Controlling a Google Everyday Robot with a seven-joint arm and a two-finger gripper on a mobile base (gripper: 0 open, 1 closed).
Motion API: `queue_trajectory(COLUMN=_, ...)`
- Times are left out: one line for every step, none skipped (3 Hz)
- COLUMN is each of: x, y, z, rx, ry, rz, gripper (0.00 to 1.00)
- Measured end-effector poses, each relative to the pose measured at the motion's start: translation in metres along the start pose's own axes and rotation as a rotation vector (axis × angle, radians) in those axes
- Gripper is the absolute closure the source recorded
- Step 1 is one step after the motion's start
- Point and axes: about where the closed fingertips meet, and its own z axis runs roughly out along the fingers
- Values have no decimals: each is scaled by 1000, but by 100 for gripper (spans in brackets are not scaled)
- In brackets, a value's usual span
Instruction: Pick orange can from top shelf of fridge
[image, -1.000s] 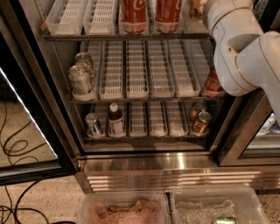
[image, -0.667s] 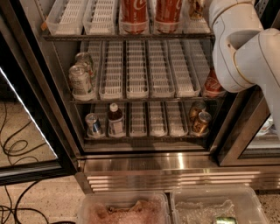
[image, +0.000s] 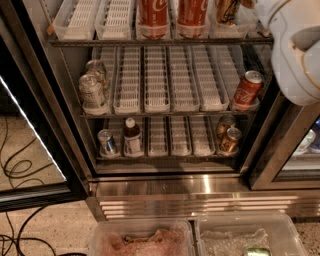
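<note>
A speckled floor with loose black cables runs up to the fridge, whose glass door stands swung out on the left.

The orange can sits upright near the right end of the top shelf, in the lane just right of two red Coca-Cola cans. Only its lower body shows, a shiny amber with dark markings; its top is cut off by the frame edge. It reads as a smooth, rigid cylinder that should take a side grasp well.

Just beside it, at the shelf's right corner, I can make out the white arm, its gripper out of view. The gripper is closed, but I cannot tell whether it touches the can.

I judge this to be the lift after the grasp. The next move calls for keeping the gripper shut without bumping the neighbouring Coke.

On the rack below, pale silver cans stand at the left end and a tilted red can at the right.
</note>
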Motion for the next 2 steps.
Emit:
queue_trajectory(x=-24, y=12, z=-17, rx=-104, ry=26, rz=-47, gripper=100)
queue_trajectory(x=-69, y=81, z=-25, rx=-302, ry=17, rz=10, gripper=100)
